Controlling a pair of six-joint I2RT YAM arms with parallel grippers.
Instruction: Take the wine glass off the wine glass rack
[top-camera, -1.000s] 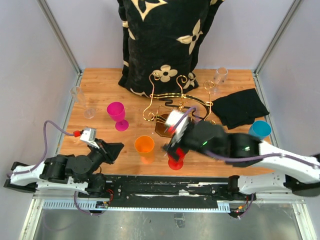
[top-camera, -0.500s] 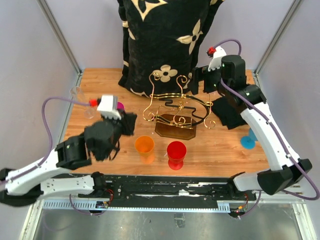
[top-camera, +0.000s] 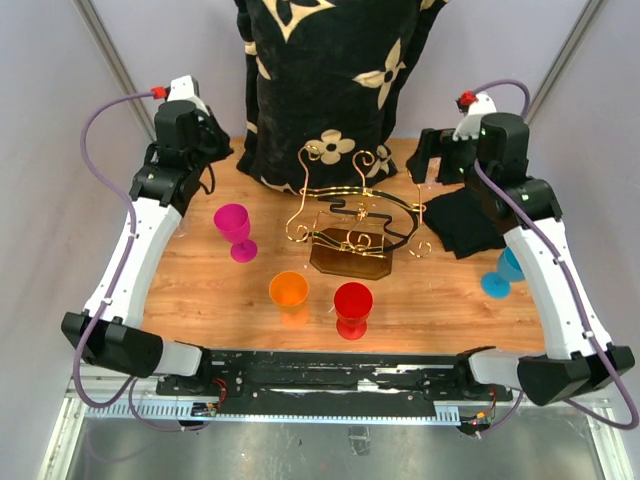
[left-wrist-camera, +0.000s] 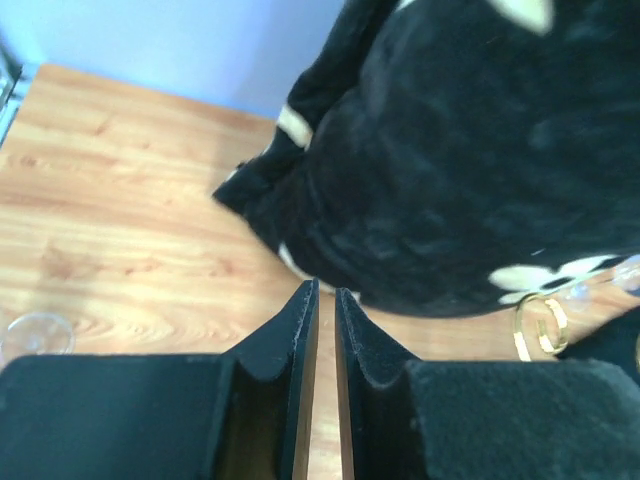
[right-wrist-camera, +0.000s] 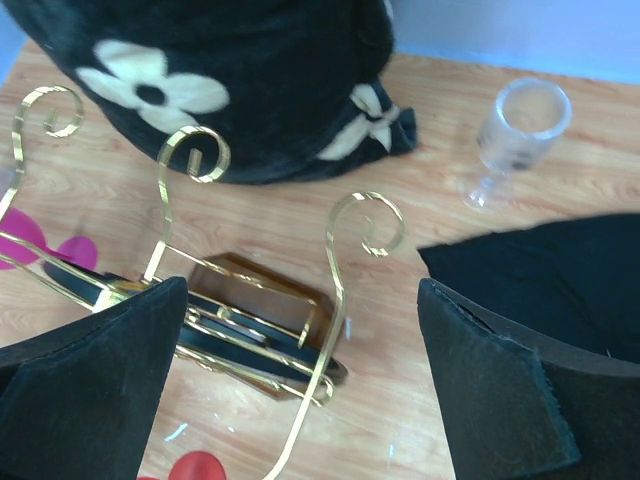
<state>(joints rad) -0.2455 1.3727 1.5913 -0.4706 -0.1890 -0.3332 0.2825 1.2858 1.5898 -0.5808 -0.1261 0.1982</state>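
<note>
Wine glass rack (top-camera: 350, 240), centre of the wooden table (top-camera: 200, 290): gold wire with curled scroll arms, upright on its dark brown base (top-camera: 350, 264).

Red wine glass (top-camera: 352, 303), upright on the table just in front of the base and apart from the wire. Orange glass (top-camera: 289, 291) stands to its left. Magenta glass (top-camera: 234, 229) stands further left and back, level with the rack. Blue glass (top-camera: 497, 283) stands at the right side, partly hidden by the right arm.

Folded black cloth (top-camera: 478, 222), flat on the table to the right of the rack. Black fabric with cream flowers (top-camera: 320, 80) hangs behind the rack, its hem resting on the rear of the table.

Right gripper (top-camera: 437, 160), raised over the rear right of the table and released, its fingers (right-wrist-camera: 90, 390) spread wide with nothing between them. In the wrist view the scroll arms lie below the gap, and a clear glass (right-wrist-camera: 520, 130) stands upright beyond the cloth.

Left gripper (left-wrist-camera: 322, 300), raised at the rear left corner beside the fabric's left edge, well apart from the rack. Its fingers are drawn almost together with only a thin slit between them, and they grasp nothing. Part of another clear glass (left-wrist-camera: 35, 335) shows at the left edge of that view; what part it is cannot be told.
</note>
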